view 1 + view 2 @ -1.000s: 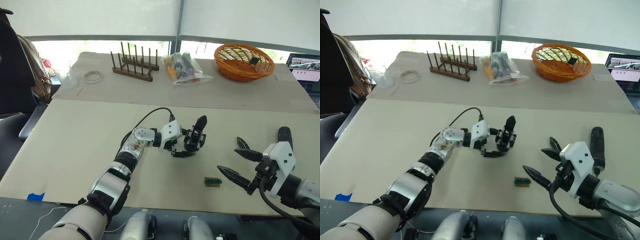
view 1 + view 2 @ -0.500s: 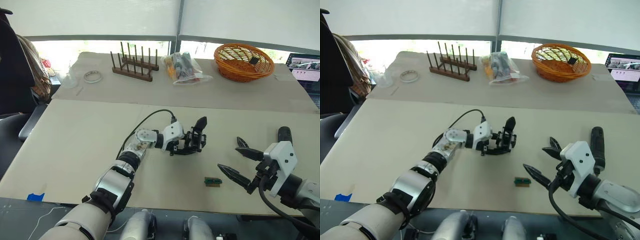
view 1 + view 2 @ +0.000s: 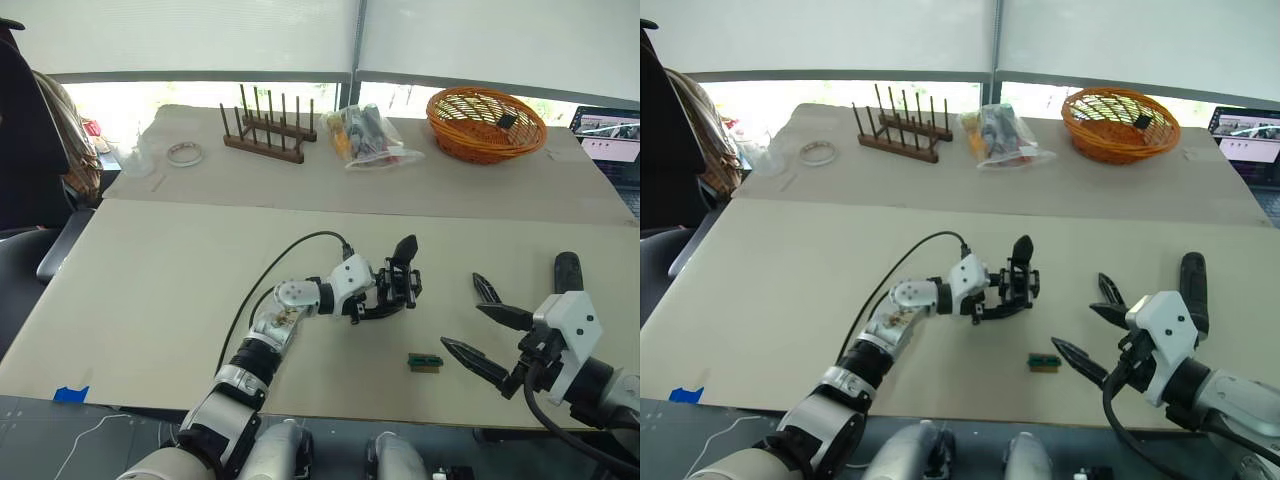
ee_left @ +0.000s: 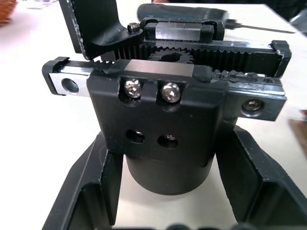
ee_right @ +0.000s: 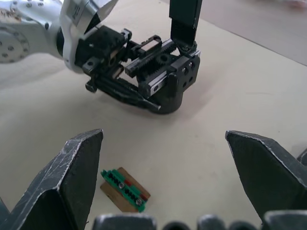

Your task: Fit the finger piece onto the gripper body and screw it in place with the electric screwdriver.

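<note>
My left gripper (image 3: 385, 298) is shut on the gripper body (image 3: 397, 291), a black block with toothed racks, holding it on the middle of the table. The finger piece (image 3: 404, 252) stands upright on one of the body's racks, and it also shows in the right wrist view (image 5: 184, 19). The left wrist view shows the gripper body (image 4: 163, 124) close up between my two fingers (image 4: 91, 191). The electric screwdriver (image 3: 568, 272) lies on the table at the right, partly behind my right gripper (image 3: 460, 312). That gripper is open and empty, its tips pointing toward the body.
A small green-and-black block (image 3: 425, 361) lies on the table between the grippers. Along the far side are a wooden peg rack (image 3: 268, 135), a plastic bag of items (image 3: 370, 135), a wicker basket (image 3: 487, 122) and a tape roll (image 3: 185, 153). A laptop (image 3: 605, 135) is at the far right.
My left arm has stretched out, carrying the gripper body slightly right and nearer while turning it. The right gripper has barely moved.
</note>
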